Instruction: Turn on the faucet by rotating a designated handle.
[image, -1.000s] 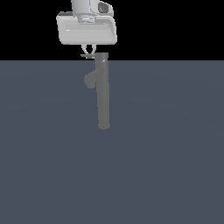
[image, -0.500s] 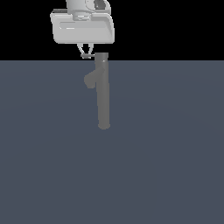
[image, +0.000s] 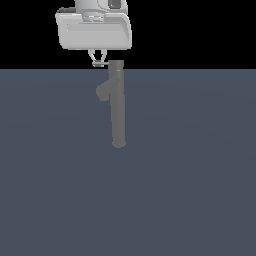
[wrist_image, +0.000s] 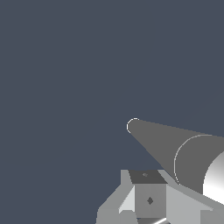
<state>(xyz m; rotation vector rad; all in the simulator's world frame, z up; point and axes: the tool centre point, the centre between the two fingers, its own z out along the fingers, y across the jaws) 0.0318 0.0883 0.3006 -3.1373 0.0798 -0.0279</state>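
The faucet (image: 118, 107) is a tall slim grey column standing on the dark floor, with a stubby angled spout (image: 104, 91) near its top. In the wrist view the column (wrist_image: 162, 142) shows from above, tapering down to the floor. The handle (image: 103, 64) shows only as a thin pale sliver sticking out from the top cap toward the exterior view's left. My gripper (image: 98, 61) hangs just beside the cap at that sliver, its fingers drawn together. The grey fingers (wrist_image: 148, 199) show in the wrist view beside the column's top. I cannot tell whether they touch the handle.
The flat dark blue-grey floor (image: 190, 190) stretches all around the faucet. My white hand body (image: 95, 31) sits above the faucet's top, against the black background.
My hand has shifted slightly toward the exterior view's left and a touch upward. The faucet column and spout look unchanged.
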